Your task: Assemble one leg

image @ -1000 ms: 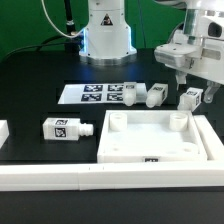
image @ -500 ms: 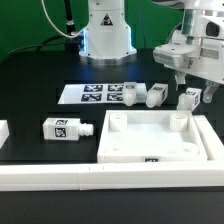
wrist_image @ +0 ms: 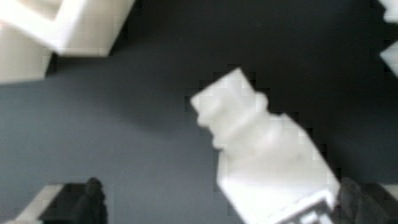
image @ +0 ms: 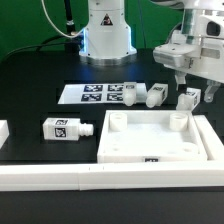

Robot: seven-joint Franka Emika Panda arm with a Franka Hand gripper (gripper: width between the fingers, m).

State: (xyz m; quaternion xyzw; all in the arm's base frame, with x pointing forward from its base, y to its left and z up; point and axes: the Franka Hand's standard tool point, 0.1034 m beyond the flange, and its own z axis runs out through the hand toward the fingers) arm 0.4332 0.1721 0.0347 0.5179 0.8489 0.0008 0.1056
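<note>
Four white legs with tags show in the exterior view. One leg (image: 62, 129) lies alone at that view's left. Two legs (image: 130, 94) (image: 155, 95) lie side by side behind the large white tray-like piece (image: 130, 150). The fourth leg (image: 190, 98) sits at the right, directly under my gripper (image: 195, 86). The gripper is open and hovers just above this leg. In the wrist view the same leg (wrist_image: 263, 140) lies between the two dark fingertips (wrist_image: 71, 203), nearer one of them, and my gripper (wrist_image: 214, 206) holds nothing.
The marker board (image: 90, 94) lies flat behind the tray-like piece, next to the two legs. A long white rail (image: 90, 178) runs along the front edge. The robot base (image: 105, 30) stands at the back. Other white parts (wrist_image: 71, 35) show at a corner of the wrist view.
</note>
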